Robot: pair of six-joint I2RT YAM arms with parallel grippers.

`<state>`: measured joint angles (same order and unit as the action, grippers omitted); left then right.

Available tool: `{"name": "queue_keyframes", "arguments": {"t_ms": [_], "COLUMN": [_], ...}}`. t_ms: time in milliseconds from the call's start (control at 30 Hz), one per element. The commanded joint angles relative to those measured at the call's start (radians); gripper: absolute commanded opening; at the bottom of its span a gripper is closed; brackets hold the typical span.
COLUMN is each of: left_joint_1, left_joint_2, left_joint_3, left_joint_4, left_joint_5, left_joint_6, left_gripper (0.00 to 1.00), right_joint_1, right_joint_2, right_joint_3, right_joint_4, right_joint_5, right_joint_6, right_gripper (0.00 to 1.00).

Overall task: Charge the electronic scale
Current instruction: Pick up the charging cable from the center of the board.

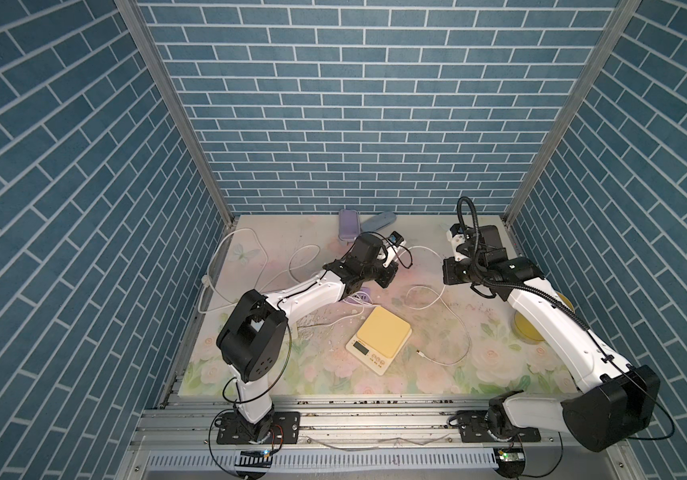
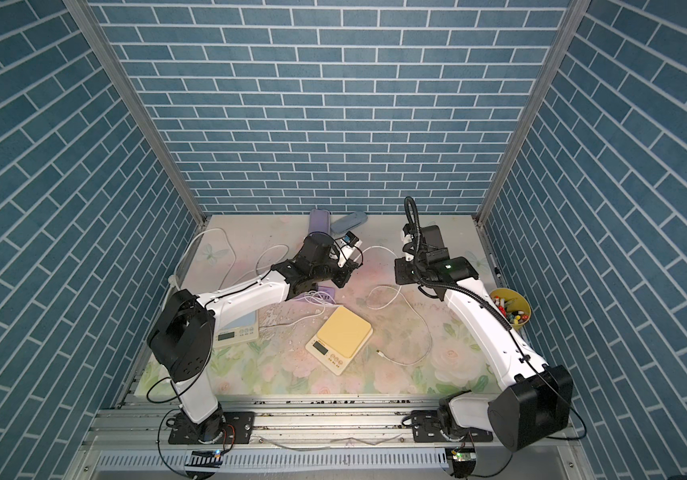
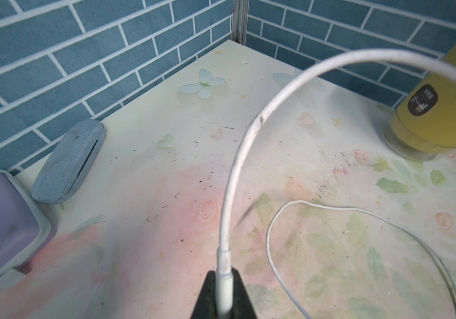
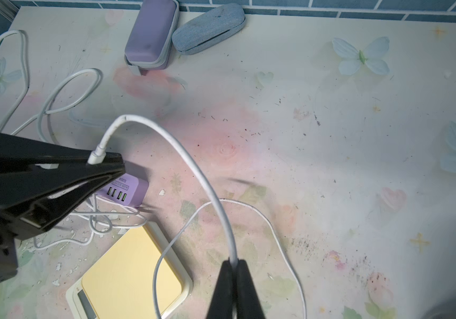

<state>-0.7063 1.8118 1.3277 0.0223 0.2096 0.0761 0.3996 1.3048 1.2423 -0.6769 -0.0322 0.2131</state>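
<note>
The electronic scale (image 1: 379, 334) (image 2: 343, 332) has a yellow top and lies at the middle of the table, with its corner in the right wrist view (image 4: 130, 279). A white cable (image 4: 193, 165) arcs between my two grippers. My left gripper (image 3: 223, 276) (image 4: 120, 163) is shut on the cable's white plug (image 3: 225, 272), above the purple USB charger (image 4: 127, 190) (image 1: 364, 296). My right gripper (image 4: 233, 262) is shut on the cable further along. The cable's other end (image 1: 419, 352) lies loose on the table, right of the scale.
A second scale (image 2: 235, 330) sits partly under the left arm. A purple case (image 4: 151, 33) and a blue-grey case (image 4: 208, 29) lie by the back wall. A yellow pen cup (image 2: 512, 309) stands at the right edge. More white cords (image 1: 250, 266) loop at the left.
</note>
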Motion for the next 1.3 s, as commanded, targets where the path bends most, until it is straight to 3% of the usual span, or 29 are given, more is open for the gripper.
{"name": "queue_keyframes", "arguments": {"t_ms": [0, 100, 200, 267, 433, 533, 767, 933, 1067, 1267], "left_joint_1": [0.004, 0.005, 0.016, 0.037, 0.088, 0.109, 0.179, 0.179, 0.181, 0.181], "left_joint_2": [-0.038, -0.066, -0.090, -0.104, -0.126, -0.148, -0.178, -0.187, -0.188, -0.187], "left_joint_3": [-0.029, -0.045, -0.044, -0.036, -0.002, -0.010, -0.031, -0.024, -0.019, -0.008], "left_joint_4": [0.012, -0.003, -0.058, -0.102, -0.263, -0.328, -0.358, -0.390, -0.396, -0.409], "left_joint_5": [0.002, 0.007, 0.057, 0.134, 0.362, 0.443, 0.630, 0.652, 0.670, 0.684], "left_joint_6": [0.007, 0.015, 0.025, 0.027, 0.065, 0.122, 0.148, 0.180, 0.192, 0.204], "left_gripper": [0.00, 0.00, 0.00, 0.00, 0.00, 0.00, 0.00, 0.00, 0.00, 0.00], "right_joint_1": [0.005, 0.005, 0.005, 0.005, 0.005, 0.005, 0.005, 0.005, 0.005, 0.007], "right_joint_2": [-0.010, -0.010, -0.044, -0.090, -0.211, -0.229, -0.054, 0.043, 0.139, 0.207], "right_joint_3": [-0.016, -0.017, -0.033, -0.061, -0.152, -0.190, -0.084, -0.022, 0.029, 0.029], "right_joint_4": [-0.018, -0.008, 0.040, 0.100, 0.326, 0.420, 0.299, 0.303, 0.313, 0.354], "right_joint_5": [-0.011, -0.011, -0.040, -0.092, -0.326, -0.505, -0.894, -0.977, -1.054, -1.077], "right_joint_6": [0.038, 0.050, 0.064, 0.067, 0.026, -0.087, -0.461, -0.540, -0.520, -0.511], "right_gripper": [0.00, 0.02, 0.42, 0.49, 0.52, 0.57, 0.61, 0.62, 0.61, 0.59]}}
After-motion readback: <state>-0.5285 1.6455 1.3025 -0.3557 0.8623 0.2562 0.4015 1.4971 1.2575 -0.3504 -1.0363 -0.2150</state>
